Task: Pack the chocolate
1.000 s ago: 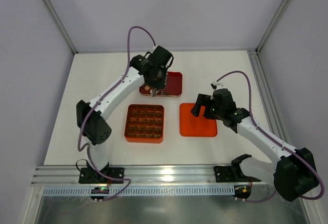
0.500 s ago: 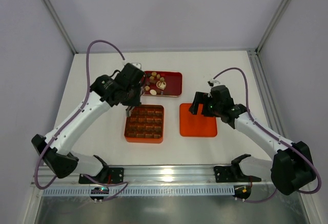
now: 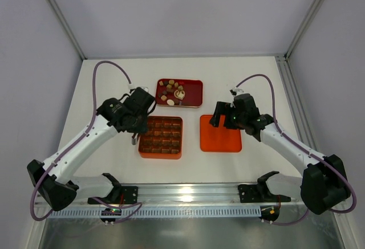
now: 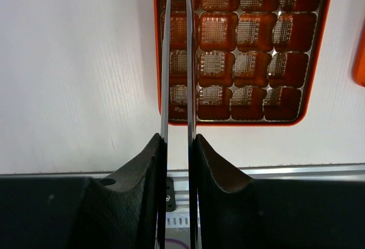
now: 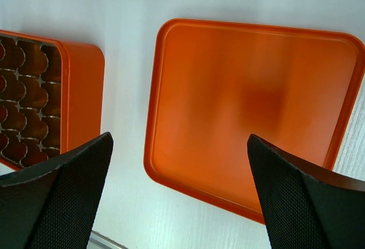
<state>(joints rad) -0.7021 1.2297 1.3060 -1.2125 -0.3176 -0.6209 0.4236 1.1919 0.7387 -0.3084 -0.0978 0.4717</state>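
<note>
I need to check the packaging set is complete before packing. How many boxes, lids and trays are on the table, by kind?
orange grid box: 1
orange flat lid: 1
dark red tray: 1
Total: 3

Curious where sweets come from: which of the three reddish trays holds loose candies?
The dark red rectangular tray farthest from the arms, scattered with brown and cream chocolates. The others, a gridded box and a flat lid, are orange squares.

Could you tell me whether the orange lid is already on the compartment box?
No, the lid lies flat beside the open box, with a strip of table between them.
</note>
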